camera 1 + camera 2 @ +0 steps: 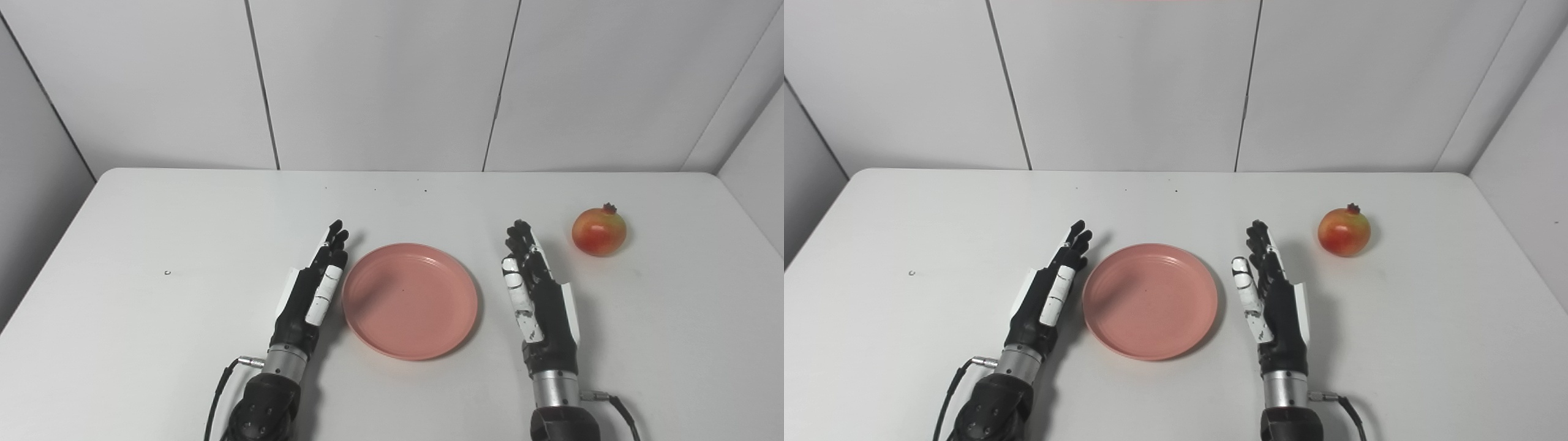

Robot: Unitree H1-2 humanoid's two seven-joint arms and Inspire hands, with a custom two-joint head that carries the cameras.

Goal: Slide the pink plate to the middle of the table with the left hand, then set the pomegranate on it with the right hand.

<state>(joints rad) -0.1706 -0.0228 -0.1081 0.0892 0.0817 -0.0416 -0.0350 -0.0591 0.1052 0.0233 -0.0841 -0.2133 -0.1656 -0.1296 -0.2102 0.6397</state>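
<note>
The round pink plate (409, 299) lies flat near the middle of the white table, empty. My left hand (310, 288) stands edge-on just left of the plate's rim, fingers straight, open, holding nothing. On the plate's right, a small gap away, my right hand (539, 293) is likewise open with straight fingers. The red-and-yellow pomegranate (599, 231) sits upright on the table beyond and to the right of the right hand, apart from its fingertips.
The white table (153, 245) is boxed in by pale wall panels at the back and on both sides. A tiny dark speck (167, 272) lies on the left part of the table. Cables trail from both wrists near the front edge.
</note>
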